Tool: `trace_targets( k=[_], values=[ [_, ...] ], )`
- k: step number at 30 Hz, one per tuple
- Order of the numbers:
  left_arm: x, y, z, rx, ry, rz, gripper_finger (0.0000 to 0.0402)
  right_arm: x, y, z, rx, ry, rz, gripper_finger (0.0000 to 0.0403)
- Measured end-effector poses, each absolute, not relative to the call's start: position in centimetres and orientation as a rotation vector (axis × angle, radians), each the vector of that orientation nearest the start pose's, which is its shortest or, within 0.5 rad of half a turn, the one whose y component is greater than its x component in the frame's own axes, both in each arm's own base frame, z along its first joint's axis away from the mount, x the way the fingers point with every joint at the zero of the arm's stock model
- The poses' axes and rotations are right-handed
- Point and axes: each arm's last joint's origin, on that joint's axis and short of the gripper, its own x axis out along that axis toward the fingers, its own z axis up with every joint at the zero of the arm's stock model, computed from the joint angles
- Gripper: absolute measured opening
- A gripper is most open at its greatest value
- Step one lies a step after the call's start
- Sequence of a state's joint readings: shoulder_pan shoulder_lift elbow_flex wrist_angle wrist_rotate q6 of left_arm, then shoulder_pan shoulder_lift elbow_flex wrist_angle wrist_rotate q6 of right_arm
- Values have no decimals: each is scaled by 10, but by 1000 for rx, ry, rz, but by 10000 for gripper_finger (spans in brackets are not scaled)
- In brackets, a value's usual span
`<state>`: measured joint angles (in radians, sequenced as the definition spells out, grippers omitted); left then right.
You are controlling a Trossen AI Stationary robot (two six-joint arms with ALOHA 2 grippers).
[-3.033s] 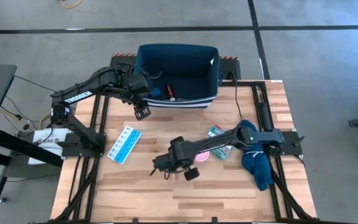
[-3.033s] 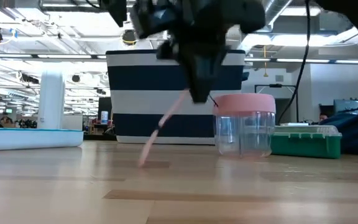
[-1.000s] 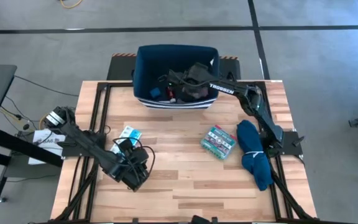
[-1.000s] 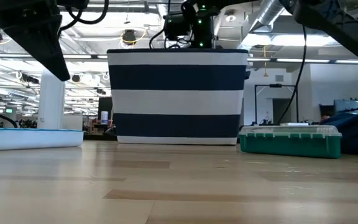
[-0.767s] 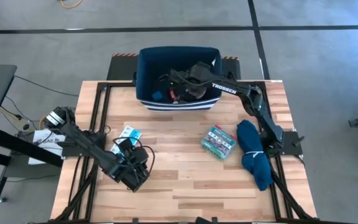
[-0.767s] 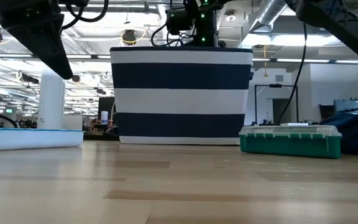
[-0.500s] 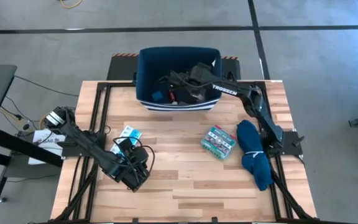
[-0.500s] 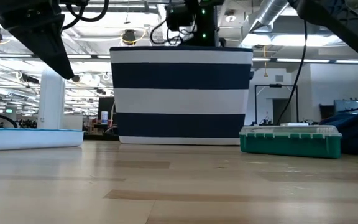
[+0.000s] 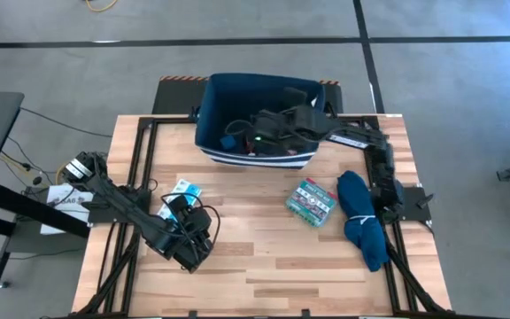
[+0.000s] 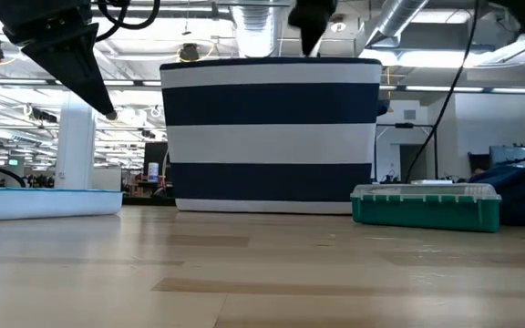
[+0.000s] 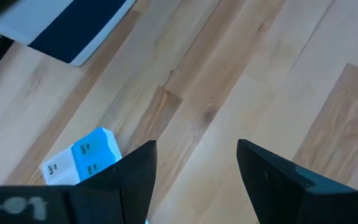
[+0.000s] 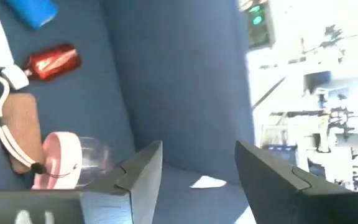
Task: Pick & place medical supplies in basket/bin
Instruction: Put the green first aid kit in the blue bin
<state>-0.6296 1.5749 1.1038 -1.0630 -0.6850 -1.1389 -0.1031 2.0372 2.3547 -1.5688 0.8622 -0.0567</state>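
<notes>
The navy bin with white stripes [image 9: 237,93] stands at the table's far edge; it also shows in the low view [image 10: 272,132]. In it lie a clear jar with a pink lid [image 12: 58,163], a brown bar [image 12: 18,127], a small red bottle [image 12: 51,60] and a blue item [image 12: 33,9]. My right gripper [image 12: 197,168] is open and empty above the bin [image 9: 248,135]. My left gripper [image 9: 195,248] is open and empty above the table at the near left. The light-blue pill organiser [image 9: 181,190] lies flat beside it [image 11: 82,157]. The green first-aid box [image 9: 311,199] lies flat right of centre.
A long dark-blue cloth [image 9: 362,219] lies along the table's right side by the right arm's base. Bare wood shows between the pill organiser and the green box [image 10: 425,205] and along the near edge.
My right arm has reached out toward the table's far edge and risen, its gripper now over the bin. The bin has shifted a little toward the right edge, and its rim now stands skewed. My left arm has moved down and toward the near edge.
</notes>
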Motion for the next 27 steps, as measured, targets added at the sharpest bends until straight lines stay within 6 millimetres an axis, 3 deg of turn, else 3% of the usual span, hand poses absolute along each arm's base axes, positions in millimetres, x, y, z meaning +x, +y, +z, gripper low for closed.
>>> trace_targets(
  k=[5,8,16,21,27],
  values=[
    [229,-144,220,-66,957,665,212,348,-36,427,-547,1094,-825,192],
    [229,-144,220,-71,957,666,212,329,-20,445,-474,1006,-800,187],
    [229,-145,219,-98,950,674,212,287,14,476,16,838,-547,172],
    [229,-145,219,-107,946,674,212,278,29,466,166,882,-477,157],
    [224,-151,220,-113,934,672,212,277,47,412,140,1099,-479,136]
  ],
)
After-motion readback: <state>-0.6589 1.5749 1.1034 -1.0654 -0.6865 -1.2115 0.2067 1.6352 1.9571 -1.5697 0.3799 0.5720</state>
